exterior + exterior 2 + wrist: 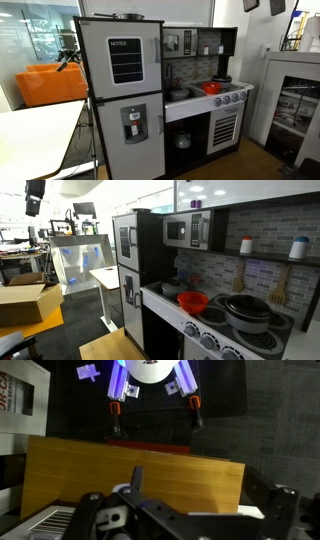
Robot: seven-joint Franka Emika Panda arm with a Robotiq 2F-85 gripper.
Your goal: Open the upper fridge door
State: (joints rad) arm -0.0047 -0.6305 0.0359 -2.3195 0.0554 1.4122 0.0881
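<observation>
Hovering with hand (196,486) spread wide, empty, touching nothing, and with upper fridge door (120,58) shut.

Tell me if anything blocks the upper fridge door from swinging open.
Nothing visible stands in front of the upper fridge door. A white table sits near its hinge side, its top seemingly below the door's bottom edge.
</observation>
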